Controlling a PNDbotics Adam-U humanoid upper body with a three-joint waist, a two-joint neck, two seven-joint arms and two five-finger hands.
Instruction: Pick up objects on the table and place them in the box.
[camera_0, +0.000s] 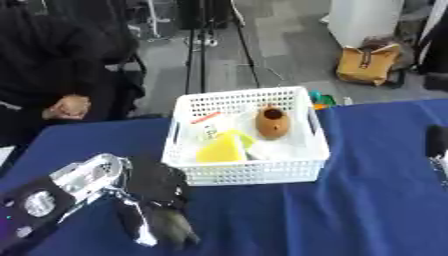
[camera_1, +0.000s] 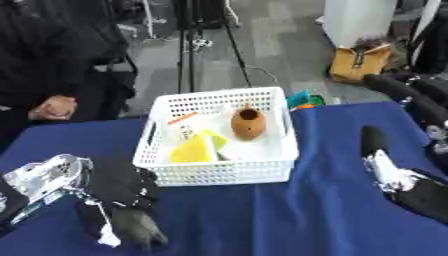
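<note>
Your left hand (camera_0: 156, 200) hangs over the table's (camera_0: 350, 210) near-left corner, fingers curled downward and holding nothing you can see. Just beside it, toward the middle of the far edge, sits the white basket (camera_0: 249, 172), with a yellow item (camera_0: 223, 149), a white packet (camera_0: 210, 127) and a brown rounded object (camera_0: 273, 122) inside. Your right hand (camera_1: 385, 167) hovers at the right edge, fingers straight.

White lattice basket (camera_0: 248, 172), blue tablecloth (camera_0: 367, 200), brown pot (camera_0: 272, 122)
</note>
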